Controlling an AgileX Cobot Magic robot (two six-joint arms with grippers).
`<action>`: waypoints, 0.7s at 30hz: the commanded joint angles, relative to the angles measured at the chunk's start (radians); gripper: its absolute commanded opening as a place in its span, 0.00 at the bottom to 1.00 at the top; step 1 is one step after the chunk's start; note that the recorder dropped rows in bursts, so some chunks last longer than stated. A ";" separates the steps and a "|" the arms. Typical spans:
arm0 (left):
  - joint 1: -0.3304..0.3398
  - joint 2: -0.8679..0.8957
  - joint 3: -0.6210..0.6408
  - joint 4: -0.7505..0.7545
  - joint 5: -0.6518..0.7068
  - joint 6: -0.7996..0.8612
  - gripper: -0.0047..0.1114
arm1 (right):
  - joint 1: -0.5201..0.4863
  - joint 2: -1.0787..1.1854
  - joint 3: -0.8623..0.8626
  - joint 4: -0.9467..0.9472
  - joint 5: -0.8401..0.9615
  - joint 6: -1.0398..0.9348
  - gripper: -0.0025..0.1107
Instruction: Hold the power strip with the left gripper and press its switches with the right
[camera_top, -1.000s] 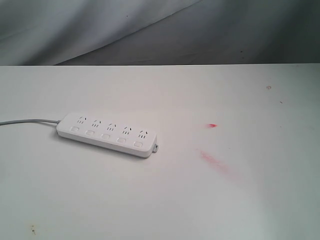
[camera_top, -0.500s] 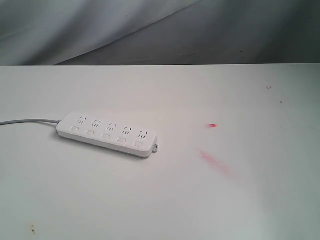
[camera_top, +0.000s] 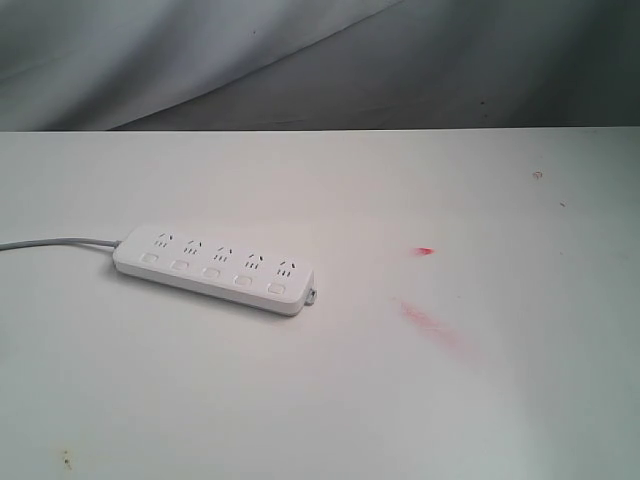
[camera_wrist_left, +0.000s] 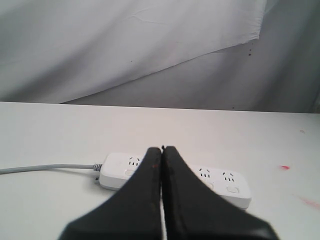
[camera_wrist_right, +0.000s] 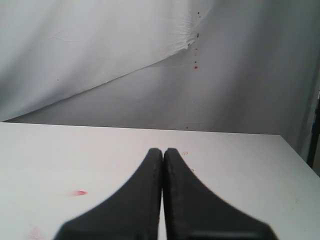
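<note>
On the left half of the table (camera_top: 450, 400), the strip (camera_top: 213, 262) lies flat with its cord (camera_top: 55, 242) trailing off the left edge. Nothing is touching it. Neither arm shows in the exterior view. Both wrist views show jaws pressed together with nothing in them. The left gripper (camera_wrist_left: 162, 150) points at the strip from a way back, and the right gripper (camera_wrist_right: 163, 151) faces bare table with a red mark (camera_wrist_right: 77, 192).

So I'd say the step in hand is the left arm's approach. It should open up before it gets low, wide enough to take the strip across its short side. I'd grab near the cord end so the claw doesn't cover the switches (camera_top: 211, 272) or crowd the right arm. The right can probably poke with its tips closed. Push straight down, one button at a time, or the strip may skid.
</note>
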 joint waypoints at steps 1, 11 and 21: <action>-0.008 -0.006 0.005 0.036 -0.008 -0.002 0.04 | -0.007 -0.004 0.004 0.004 -0.009 0.005 0.02; -0.008 -0.069 0.005 0.913 -0.063 -0.903 0.04 | -0.007 -0.004 0.004 0.004 -0.009 0.005 0.02; -0.008 -0.151 0.005 1.185 -0.060 -1.150 0.04 | -0.007 -0.004 0.004 0.004 -0.009 0.005 0.02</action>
